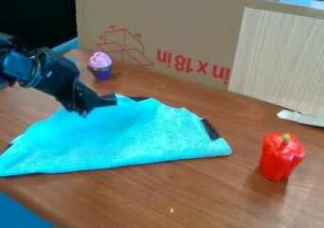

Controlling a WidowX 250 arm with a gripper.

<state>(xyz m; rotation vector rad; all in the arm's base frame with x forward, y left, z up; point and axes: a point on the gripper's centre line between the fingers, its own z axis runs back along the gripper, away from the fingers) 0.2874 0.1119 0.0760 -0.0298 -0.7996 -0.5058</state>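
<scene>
The black gripper (pixel 99 107) is at the upper left, low over the back edge of a turquoise cloth (pixel 133 138). Its fingers stand apart, one tip to the right and one lower to the left, with cloth visible beneath them. Whether they touch the cloth, I cannot tell. The cloth lies folded in a rough half-round, with dark patches at its back edge and right corner. Behind the gripper stands a toy cupcake (pixel 101 65) with a pink top and purple base. An upright red bell pepper (pixel 280 157) is at the right.
A cardboard panel (pixel 190 28) with red print walls off the back of the brown wooden table (pixel 190 194). A light wood-grain sheet (pixel 278 61) covers its right part. A white strip (pixel 301 118) lies at the right edge.
</scene>
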